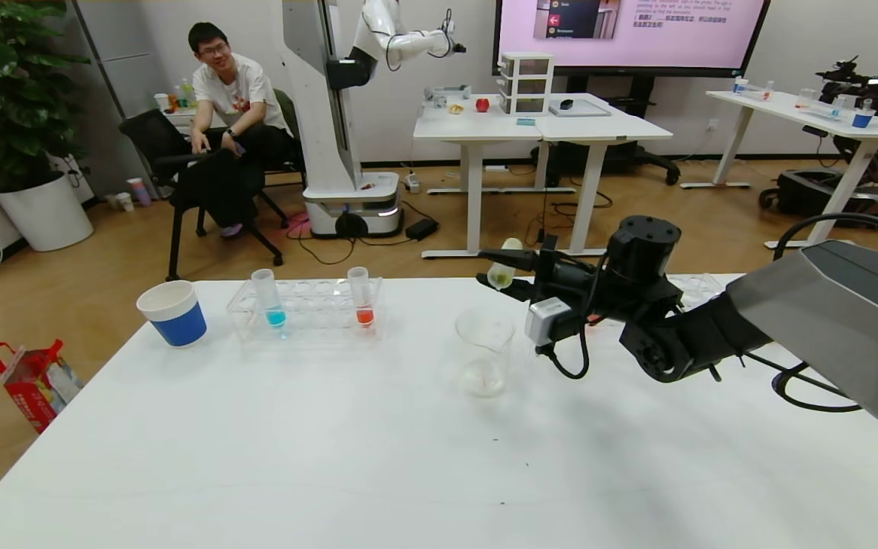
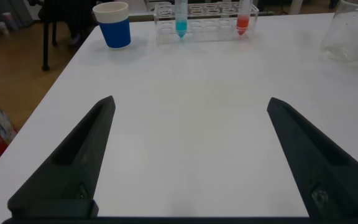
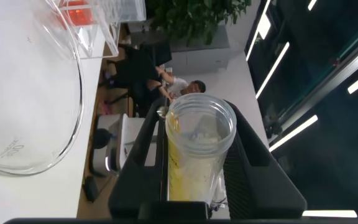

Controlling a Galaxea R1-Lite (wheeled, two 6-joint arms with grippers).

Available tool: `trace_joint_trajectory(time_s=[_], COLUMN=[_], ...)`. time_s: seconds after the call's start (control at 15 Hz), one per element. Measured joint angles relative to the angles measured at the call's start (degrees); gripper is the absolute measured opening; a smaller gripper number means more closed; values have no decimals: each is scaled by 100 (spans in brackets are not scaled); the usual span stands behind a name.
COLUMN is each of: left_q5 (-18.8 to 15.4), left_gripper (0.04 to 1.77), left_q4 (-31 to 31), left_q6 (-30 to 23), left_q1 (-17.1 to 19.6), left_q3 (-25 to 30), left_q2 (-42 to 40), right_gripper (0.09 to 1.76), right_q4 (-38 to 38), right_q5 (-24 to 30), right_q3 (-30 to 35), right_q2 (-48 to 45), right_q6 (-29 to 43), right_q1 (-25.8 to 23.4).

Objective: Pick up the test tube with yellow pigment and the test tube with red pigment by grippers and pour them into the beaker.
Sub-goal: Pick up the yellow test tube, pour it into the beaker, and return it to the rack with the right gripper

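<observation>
My right gripper is shut on the test tube with yellow pigment and holds it tilted in the air, just above and behind the rim of the clear beaker. In the right wrist view the tube sits between the black fingers, with the beaker to the left of it. The test tube with red pigment stands upright in the clear rack; it also shows in the left wrist view. My left gripper is open and empty, low over the bare near-left table, out of the head view.
A tube with blue liquid stands at the rack's left end. A blue-and-white paper cup stands left of the rack. A clear tray lies behind my right arm. A red bag sits on the floor left of the table.
</observation>
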Motion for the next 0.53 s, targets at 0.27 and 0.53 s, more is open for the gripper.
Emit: trace_joint_trajectory(time_s=[0.27,0.53], left_q5=[0,-2], left_gripper=[171,171], left_q4=[0,0], left_q6=[0,-4], left_q1=[0,0], left_q3=[0,0], left_q2=[0,0], right_gripper=[51,51], right_q4=[191,317], right_q5=[-5,-7], right_q3=[-50,-94], right_q2=[30,63], right_q6=[-551,-1009], right_q1=[-7,-13])
